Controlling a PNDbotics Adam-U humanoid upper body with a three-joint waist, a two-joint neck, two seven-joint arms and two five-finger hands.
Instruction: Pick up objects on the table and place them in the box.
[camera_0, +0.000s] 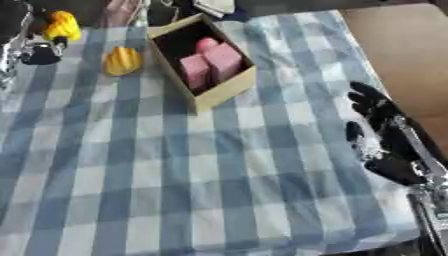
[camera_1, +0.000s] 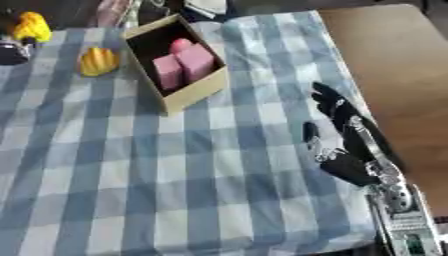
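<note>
An open cardboard box (camera_0: 223, 90) stands at the far middle of the table, with pink blocks (camera_0: 212, 65) inside. Just left of the box a yellow rounded object (camera_0: 122, 61) lies on the checked cloth. A second yellow object (camera_0: 62, 26) sits at the far left corner, right above the dark shape of my left hand (camera_0: 39, 52); the hand holds it. My right hand (camera_1: 346, 132) is held open above the cloth at the right edge, fingers straight and pointing away, holding nothing.
A blue-and-white checked cloth (camera_0: 175, 175) covers the table. A bare brown surface (camera_1: 385, 55) lies to the right of it. Dark items and a pale object (camera_0: 214, 6) sit beyond the far edge.
</note>
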